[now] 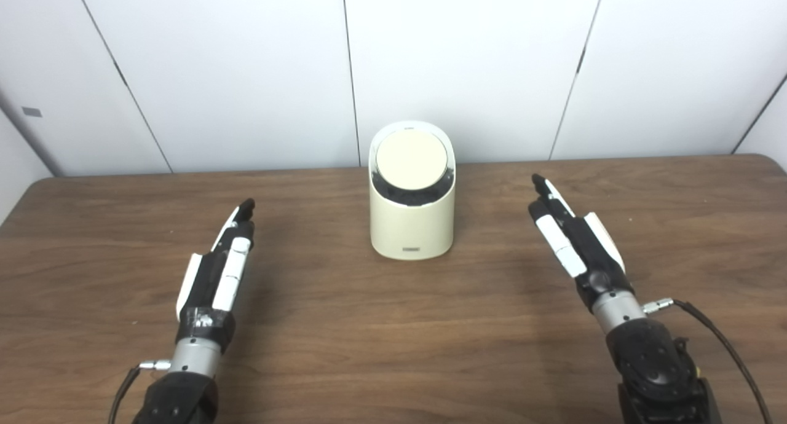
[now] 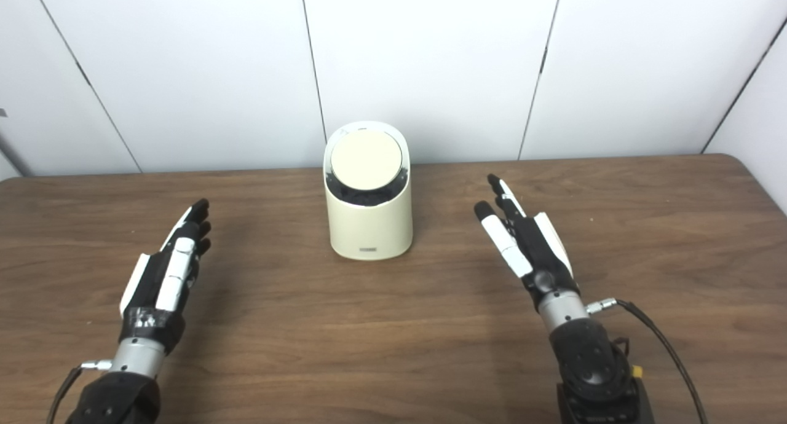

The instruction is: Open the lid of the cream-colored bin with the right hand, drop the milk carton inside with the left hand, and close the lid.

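A cream-colored bin (image 1: 412,224) stands upright near the back middle of the wooden table. Its round lid (image 1: 411,160) lies flat and closed on the slanted top, ringed in black. My left hand (image 1: 216,264) hovers to the left of the bin, fingers straight and apart, holding nothing. To the right of the bin my right hand (image 1: 575,236) is likewise open and empty, fingers pointing toward the back wall. Both hands are well apart from the bin. No milk carton shows in either view.
The brown wooden table (image 1: 393,325) spreads across the whole view. White wall panels (image 1: 455,61) rise right behind the bin. A black cable (image 1: 719,338) trails from the right wrist toward the bottom right corner.
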